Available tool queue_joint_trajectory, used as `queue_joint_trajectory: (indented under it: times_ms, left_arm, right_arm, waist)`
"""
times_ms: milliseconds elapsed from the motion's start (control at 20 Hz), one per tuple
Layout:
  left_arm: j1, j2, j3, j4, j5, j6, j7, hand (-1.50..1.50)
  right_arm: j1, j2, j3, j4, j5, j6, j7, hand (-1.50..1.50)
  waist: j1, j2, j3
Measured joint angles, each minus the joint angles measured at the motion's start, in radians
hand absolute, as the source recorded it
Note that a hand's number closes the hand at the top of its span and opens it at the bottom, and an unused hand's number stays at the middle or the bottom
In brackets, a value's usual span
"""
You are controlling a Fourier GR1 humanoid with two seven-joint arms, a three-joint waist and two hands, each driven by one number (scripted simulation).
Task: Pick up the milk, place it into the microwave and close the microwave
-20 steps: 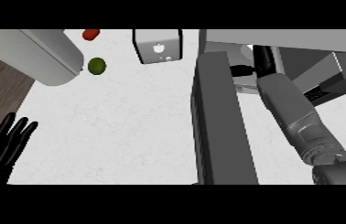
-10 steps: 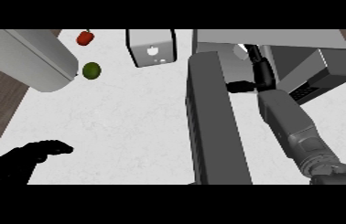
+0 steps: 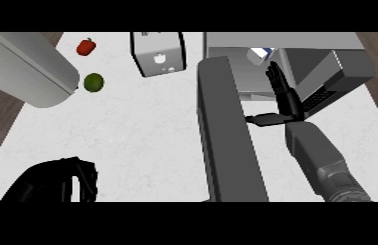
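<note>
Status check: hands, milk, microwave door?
Right hand open, fingers straight, inside microwave. Milk in the cavity, unheld. Left hand curled, low left. Microwave door open.

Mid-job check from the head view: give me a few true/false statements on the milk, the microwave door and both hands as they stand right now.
1. The microwave door stands open. True.
2. The right hand is curled round the milk carton. False: its fingers are straight, and the carton sits apart beyond the fingertips, inside the microwave.
3. The left hand is at the lower left with its fingers curled, holding nothing. True.
4. The green fruit lies inside the microwave. False: it lies on the counter at the left, below the red pepper.
5. The toaster stands left of the door. True.
</note>
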Motion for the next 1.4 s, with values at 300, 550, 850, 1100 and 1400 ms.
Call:
queue_joint_trajectory:
  times_ms: [300, 550, 850, 1100, 1400]
  left_arm:
    - [-0.017, -0.004, -0.12, 0.025, -0.072, 0.05, 0.003, 1.5]
    - [-0.08, -0.005, -0.204, 0.083, -0.151, 0.098, -0.016, 1.5]
    - [-0.222, -0.005, -0.294, 0.234, -0.252, 0.177, -0.066, 1.5]
    - [-0.307, -0.006, -0.41, 0.397, -0.315, 0.248, -0.112, 1.5]
    - [-0.425, -0.004, -0.538, 0.639, -0.358, 0.383, -0.19, 1.5]
  right_arm:
    - [0.108, 0.009, 0.036, -0.082, 0.001, 0.039, -0.01, -1.5]
    - [0.232, 0.004, 0.055, -0.185, -0.019, 0.067, -0.005, -1.5]
    - [0.393, -0.025, 0.082, -0.325, -0.04, 0.106, -0.002, -1.5]
    - [0.521, -0.065, 0.103, -0.474, -0.072, 0.152, 0.027, -1.5]
    - [0.661, -0.09, 0.139, -0.689, -0.106, 0.182, 0.054, -1.5]
  waist:
    - [-0.02, -0.009, -0.001]
    - [-0.036, -0.014, -0.002]
    - [-0.045, -0.015, -0.003]
    - [-0.057, -0.015, -0.003]
    - [-0.067, -0.014, -0.004]
